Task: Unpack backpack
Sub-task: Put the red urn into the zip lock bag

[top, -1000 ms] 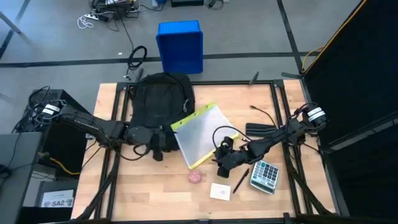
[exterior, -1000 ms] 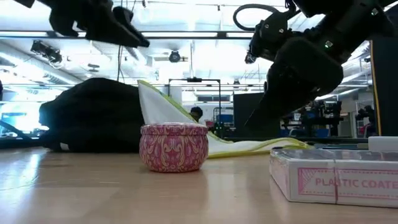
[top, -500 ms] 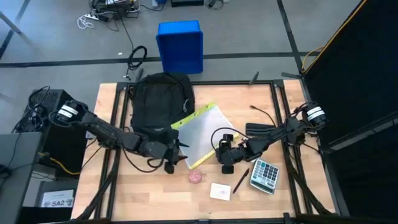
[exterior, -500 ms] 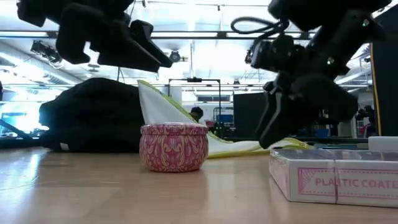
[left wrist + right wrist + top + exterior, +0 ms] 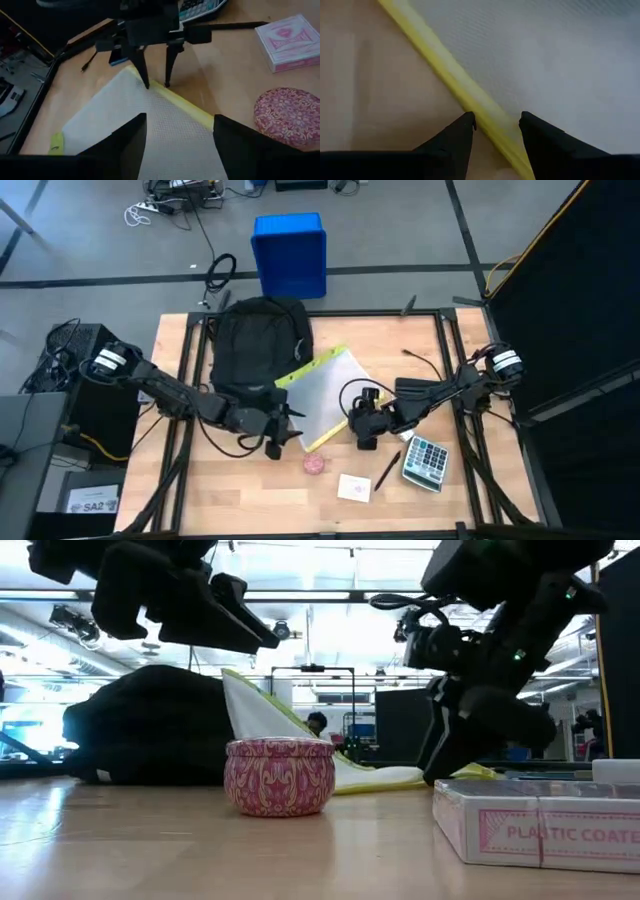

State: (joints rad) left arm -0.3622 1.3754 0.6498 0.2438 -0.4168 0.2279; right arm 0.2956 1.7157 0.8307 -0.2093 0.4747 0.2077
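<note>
Black backpack [image 5: 258, 340] lying at the far left of the surface [image 5: 250, 480], long axis running near to far, rounded top away. White mesh pouch with yellow edging [image 5: 325, 395] resting against its near right corner, slanted across the middle of the surface, long yellow border running near-left to far-right.

Right gripper [image 5: 366, 435] down at the pouch's near right yellow edge, fingers [image 5: 452, 142] spread, one on each side of the yellow strip and not yet closed on it. From the left wrist view, the same two dark fingers [image 5: 141, 70] standing upright with tips at the border. Right arm stretched low across the surface from the right side, wrist pitched down.

Left gripper [image 5: 275, 430] just near the backpack's near edge, beside the pouch's near left corner, hovering above the surface, fingers [image 5: 125, 145] wide apart over the mesh. Left arm reaching in from the left side, elbow low.

Nearer to the pouch's edge: the right. Nearer to the backpack: the left. Likely next: pinch on the yellow border across its length, then a pull away from the backpack.

Close by on the near side: pink patterned tin [image 5: 315, 464], card box [image 5: 353, 488], pen [image 5: 386, 471], calculator [image 5: 426, 462].
</note>
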